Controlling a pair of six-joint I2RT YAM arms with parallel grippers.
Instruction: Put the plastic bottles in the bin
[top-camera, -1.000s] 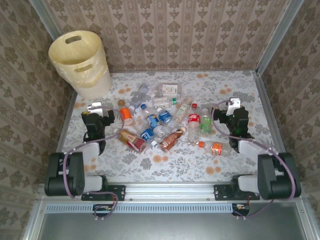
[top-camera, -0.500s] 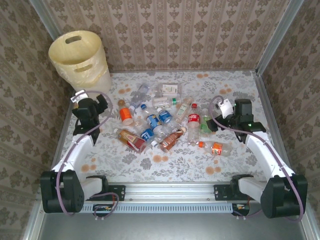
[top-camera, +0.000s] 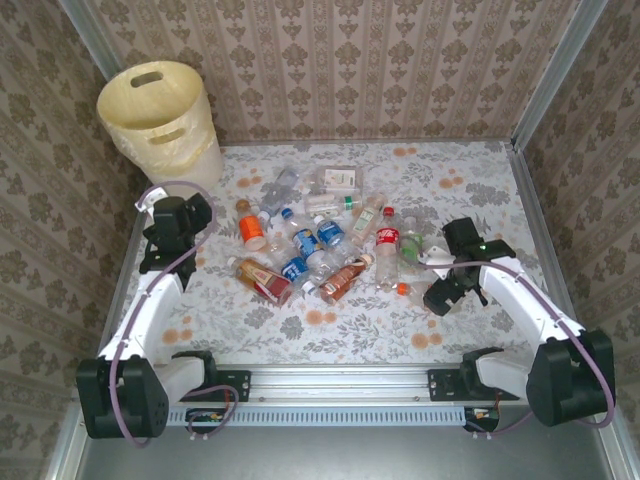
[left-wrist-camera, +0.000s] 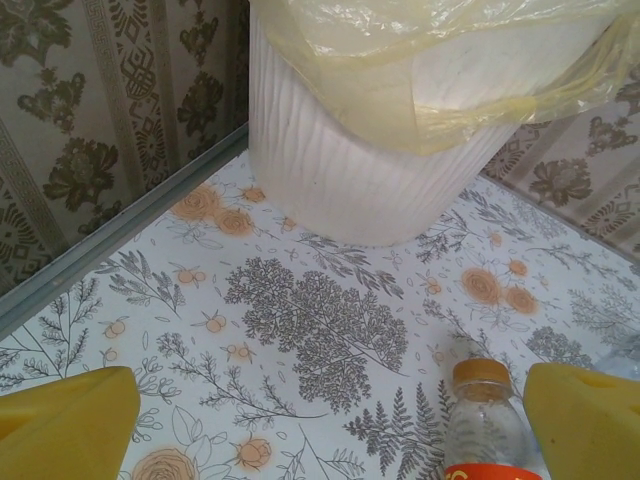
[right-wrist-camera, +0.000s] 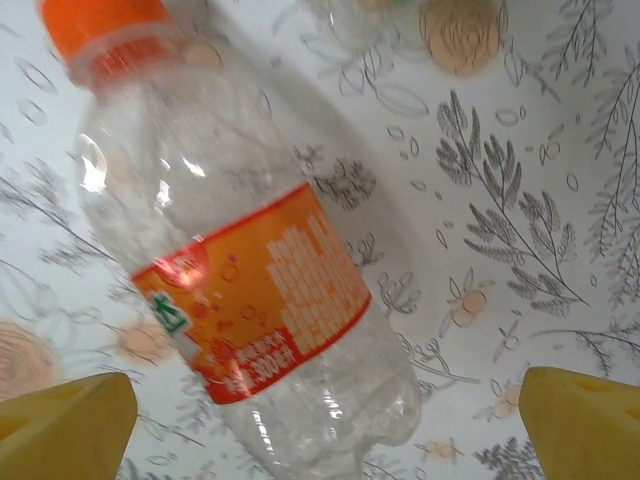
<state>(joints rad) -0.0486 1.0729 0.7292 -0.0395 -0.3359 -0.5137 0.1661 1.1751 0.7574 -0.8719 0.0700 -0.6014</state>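
Several plastic bottles (top-camera: 320, 240) lie in a loose heap at the table's middle. The bin (top-camera: 160, 120), pale yellow with a liner bag, stands at the far left corner; its ribbed wall (left-wrist-camera: 350, 170) is close ahead in the left wrist view. My left gripper (top-camera: 180, 212) hovers open between bin and heap, nothing between its yellow fingers (left-wrist-camera: 70, 420); an orange-capped bottle (left-wrist-camera: 485, 420) lies by its right finger. My right gripper (top-camera: 445, 292) is open, low over an orange-labelled bottle (right-wrist-camera: 250, 300) lying on the cloth. That bottle sits between its fingers (right-wrist-camera: 580, 420), untouched.
The flowered tablecloth (top-camera: 330, 340) covers the table. A metal rail (left-wrist-camera: 120, 220) runs along the left edge beside the bin, and patterned walls close in three sides. Bare cloth lies near the front edge and between the left gripper and bin.
Both arms have unfolded. The left gripper moved left and further out towards the bin. The right gripper swung nearer and down over the orange-labelled bottle. Both stayed open.
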